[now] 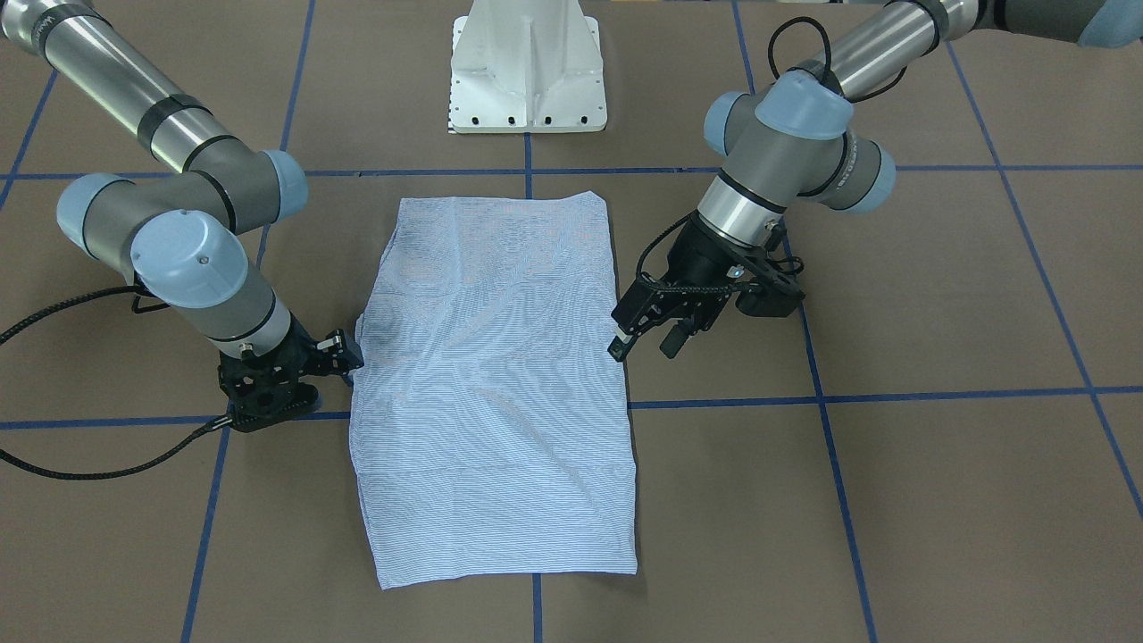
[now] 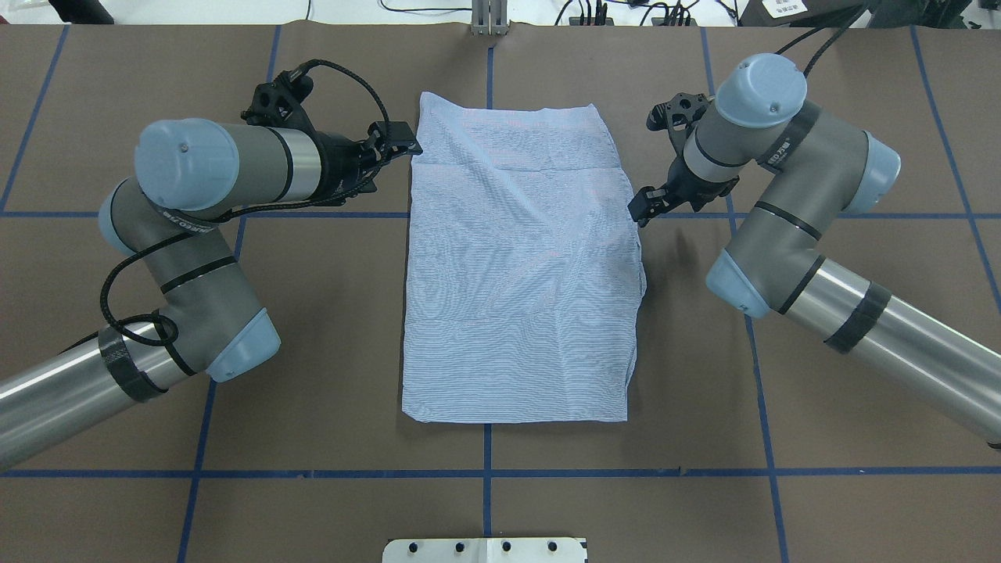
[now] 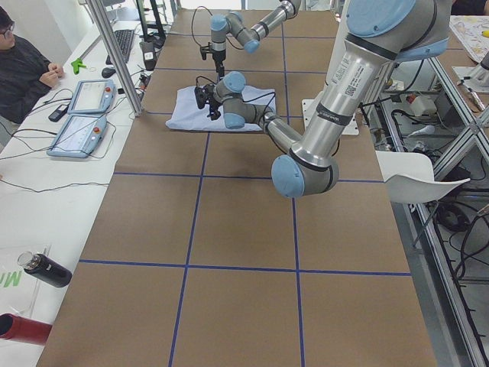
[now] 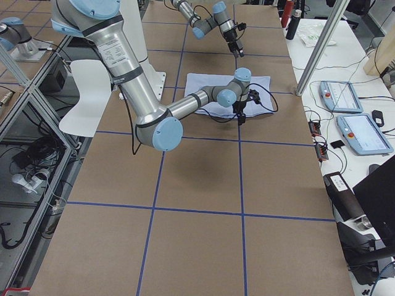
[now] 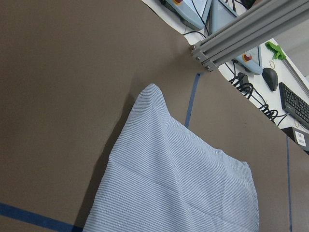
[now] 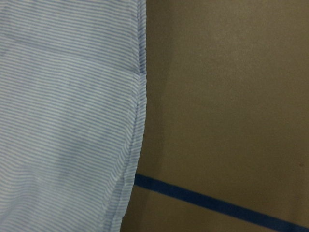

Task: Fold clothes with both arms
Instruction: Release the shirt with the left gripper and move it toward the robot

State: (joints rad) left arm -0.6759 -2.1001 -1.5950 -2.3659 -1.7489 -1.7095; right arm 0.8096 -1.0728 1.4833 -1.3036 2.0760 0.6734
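The light blue-and-white striped shirt (image 1: 500, 375) (image 2: 520, 266) lies flat on the brown table, folded into a tall rectangle with no sleeves or collar showing. My left gripper (image 1: 643, 344) (image 2: 403, 148) hovers just off the shirt's left edge near its far corner, open with nothing between its fingers. My right gripper (image 1: 346, 353) (image 2: 641, 209) sits low at the shirt's right edge, tips against the hem; its jaws are wide open. The left wrist view shows the shirt (image 5: 178, 183) from above its corner. The right wrist view shows the hem (image 6: 137, 111) close up.
The white pedestal (image 1: 527, 71) (image 2: 485, 550) stands at the robot's side of the table. Blue tape lines (image 2: 485, 473) grid the surface. A person (image 3: 23, 69) sits by teach pendants (image 3: 80, 115) beyond the far edge. An aluminium post (image 5: 241, 34) rises there.
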